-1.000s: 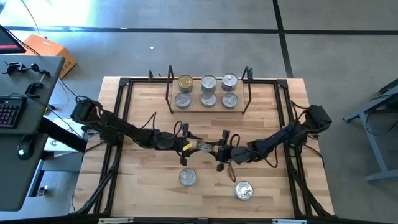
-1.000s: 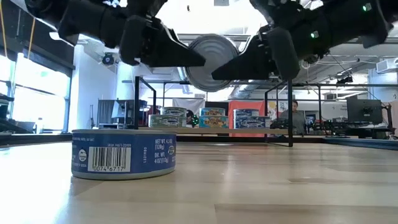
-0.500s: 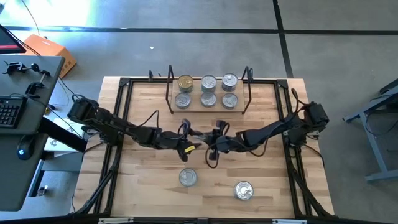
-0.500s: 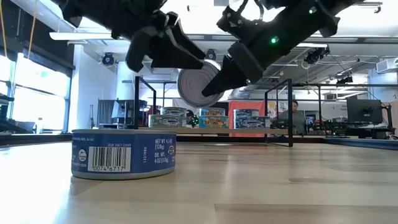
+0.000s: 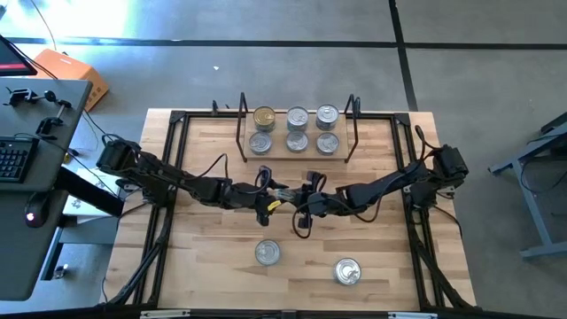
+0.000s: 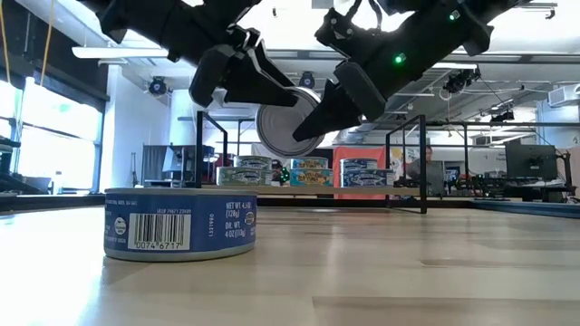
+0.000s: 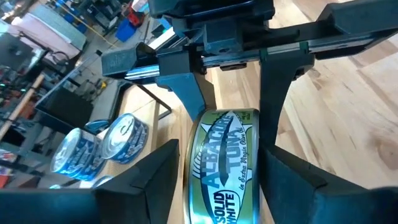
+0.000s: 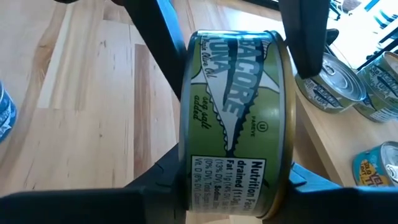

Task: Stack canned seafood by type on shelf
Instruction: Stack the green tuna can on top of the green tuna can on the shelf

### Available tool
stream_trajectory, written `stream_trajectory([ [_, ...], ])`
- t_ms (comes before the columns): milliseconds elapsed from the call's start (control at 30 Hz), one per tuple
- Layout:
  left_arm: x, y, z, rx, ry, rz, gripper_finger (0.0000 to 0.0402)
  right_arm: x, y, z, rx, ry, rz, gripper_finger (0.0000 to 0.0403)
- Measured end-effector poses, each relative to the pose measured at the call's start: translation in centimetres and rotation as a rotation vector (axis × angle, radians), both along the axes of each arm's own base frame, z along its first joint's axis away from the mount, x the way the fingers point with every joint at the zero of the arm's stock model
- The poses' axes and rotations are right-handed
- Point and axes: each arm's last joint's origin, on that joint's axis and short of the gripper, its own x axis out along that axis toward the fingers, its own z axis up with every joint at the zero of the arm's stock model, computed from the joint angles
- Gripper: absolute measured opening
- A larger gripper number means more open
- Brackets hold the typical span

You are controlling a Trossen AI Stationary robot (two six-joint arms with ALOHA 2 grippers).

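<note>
Held tin: I had one green-labelled tin [image 8: 233, 118] up in the air over the middle of the tabletop [image 5: 213, 266], turned on edge so its flat faces pointed sideways — the label read albacore tuna.
Right gripper: the right gripper [image 8: 230, 180] was clamped on that tin, one finger on each flat face.
Left gripper: the left gripper [image 7: 214, 168] met it from the other side, its fingers [image 7: 292, 180] standing beside the tin's faces with narrow gaps showing — I could not tell whether they pressed on it.
Low view: the tin's silver face [image 6: 285, 129] hung between both sets of dark fingers, well above the wood.
Shelf: the shelf [image 5: 297, 156] stood at the far side of the tabletop, holding six tins in two rows of three; the far-left one had a gold lid [image 5: 264, 116], the others silver.
Loose tins: two silver-lidded tins sat on the near half of the tabletop — one [image 5: 267, 253] near the centre, one [image 5: 347, 271] further right; a blue-labelled tin [image 6: 180, 223] showed a barcode in the low view.
</note>
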Motion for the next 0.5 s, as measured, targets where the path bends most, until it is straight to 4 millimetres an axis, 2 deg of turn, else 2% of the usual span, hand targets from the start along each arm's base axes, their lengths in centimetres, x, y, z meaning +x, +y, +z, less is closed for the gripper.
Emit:
stream_trajectory([
  [167,0.05,0.08,-0.01,-0.018,0.0,-0.02,0.0189,0.01,0.04,0.01,0.002,-0.001,0.005,0.0117],
  [333,0.04,-0.01,-0.04,-0.014,0.006,-0.045,0.0121,-0.04,0.04,-0.06,-0.006,0.011,0.015,0.012],
  [500,-0.27,-0.31,-0.27,0.081,0.038,0.035,0.0121,-0.78,-0.21,-0.27,-0.03,0.102,-0.001,0.0199],
])
